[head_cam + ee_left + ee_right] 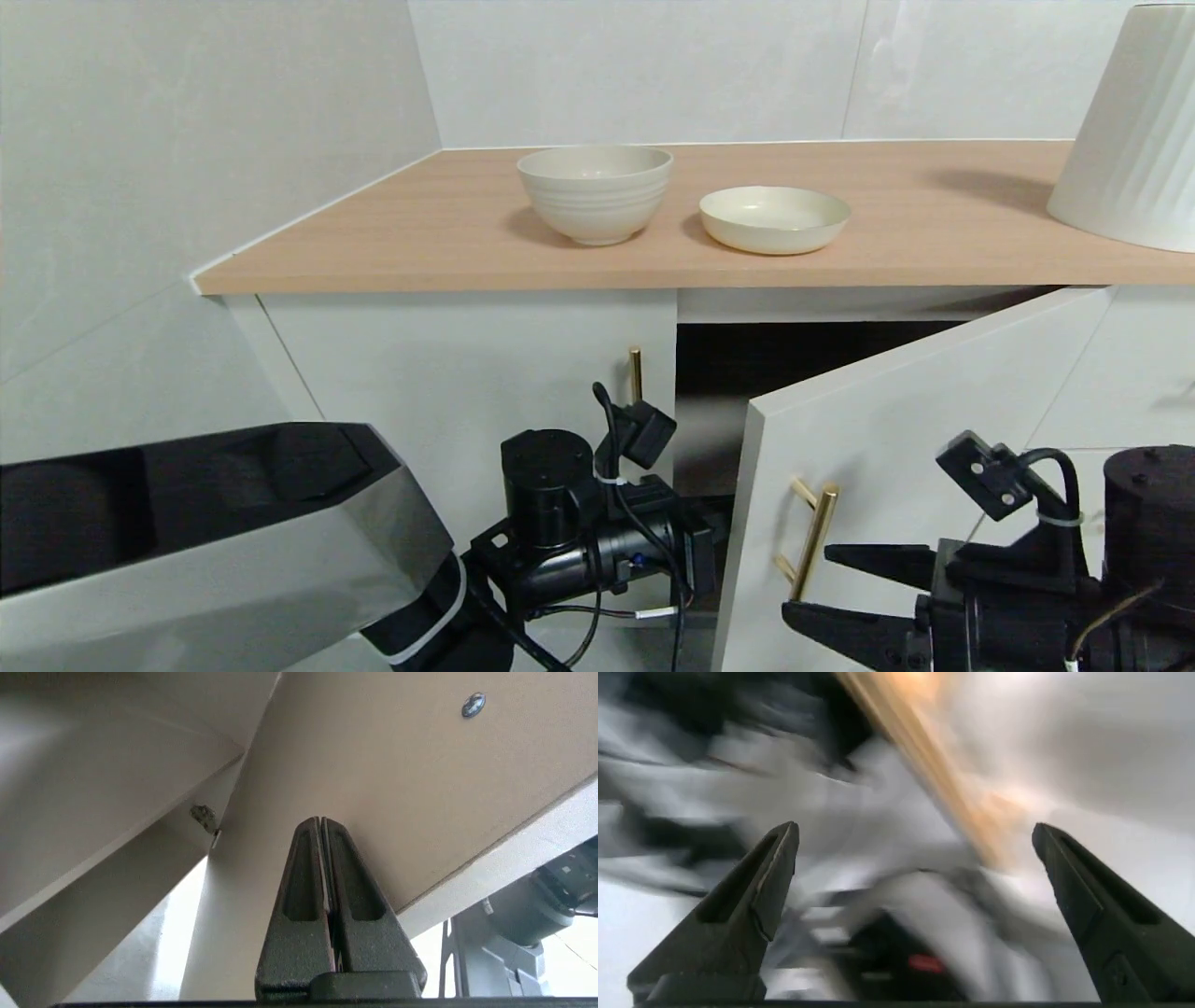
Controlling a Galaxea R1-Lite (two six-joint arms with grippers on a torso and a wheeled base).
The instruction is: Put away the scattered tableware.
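Bowl: left of dish, on counter.
Left gripper: fingers pressed together.
Right gripper: fingers spread, perhaps straddling door handle.

Bright soft light; the bowl casts faint leftward shadow.

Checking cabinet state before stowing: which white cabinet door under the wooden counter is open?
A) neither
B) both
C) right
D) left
C: the right white cabinet door is swung outward, exposing the dark interior, while the left white door sits flush. The open right gripper is beside the open door's gold bar handle.
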